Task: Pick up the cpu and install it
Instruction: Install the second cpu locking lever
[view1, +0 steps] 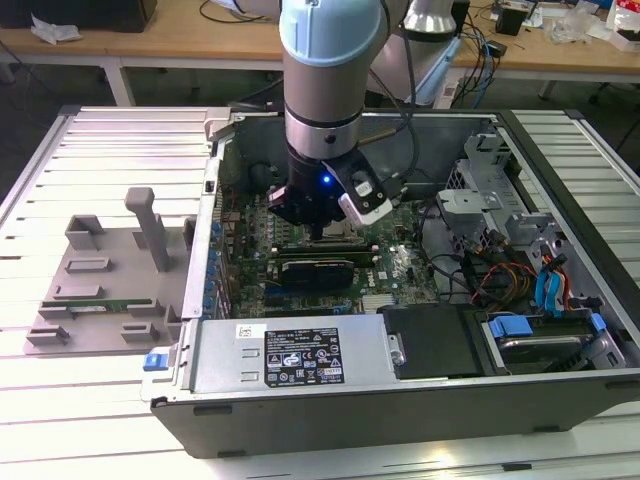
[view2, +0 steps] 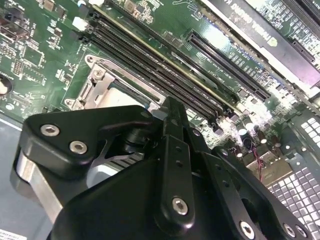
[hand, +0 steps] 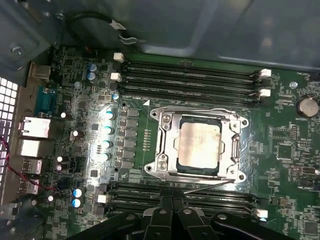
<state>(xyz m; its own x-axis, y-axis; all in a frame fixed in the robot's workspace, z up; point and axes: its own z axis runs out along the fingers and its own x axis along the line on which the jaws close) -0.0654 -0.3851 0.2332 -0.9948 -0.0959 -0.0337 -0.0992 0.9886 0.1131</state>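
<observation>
Cpu (hand: 199, 146) is seen seated inside the metal socket frame (hand: 165, 142) on the motherboard (hand: 75, 150) in the first wrist view. Over in the exterior view, the gripper (view1: 318, 232) is parked low inside the computer case (view1: 560, 200); it is closed on nothing.

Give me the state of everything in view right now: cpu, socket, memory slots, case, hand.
cpu: seated flat in the socket.
socket frame: surrounds the cpu on the motherboard.
memory slots: one holds a memory module, the others are empty.
computer case: side open, lying flat.
hand: above the motherboard, nothing visible in it.
</observation>
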